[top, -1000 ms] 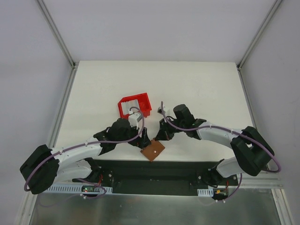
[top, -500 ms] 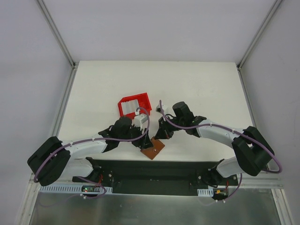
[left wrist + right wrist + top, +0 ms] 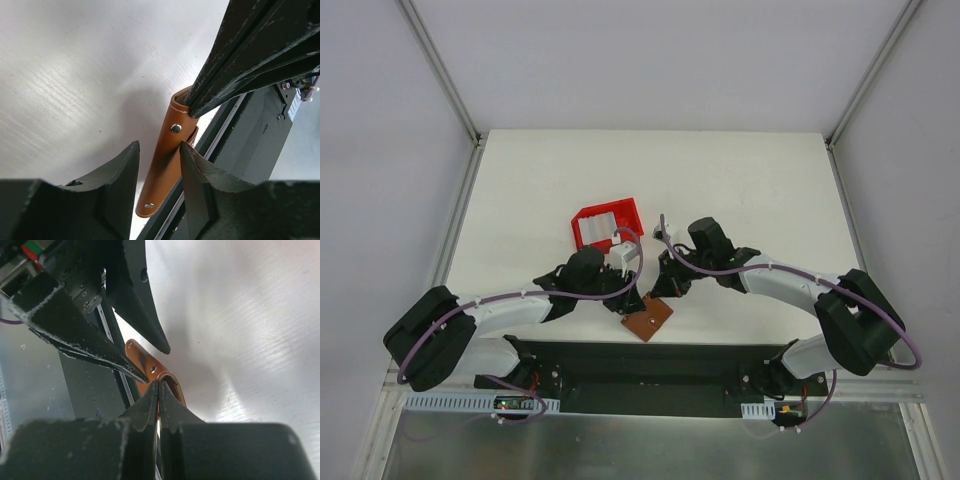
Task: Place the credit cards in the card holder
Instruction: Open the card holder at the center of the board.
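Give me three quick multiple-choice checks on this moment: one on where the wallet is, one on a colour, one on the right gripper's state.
1. Where is the wallet?
A. At the table's near edge
B. At its far edge
C. At its right-hand edge

2. What colour is the tray?
A. Blue
B. Red
C. Green

3. What is the right gripper doing?
A. Open
B. Shut on nothing
C. Shut on the wallet

Answers:
1 A: the top view shows it at the front rim.
2 B: its walls are plainly red.
3 C: the right wrist view shows the fingers pinched together on the wallet's edge.
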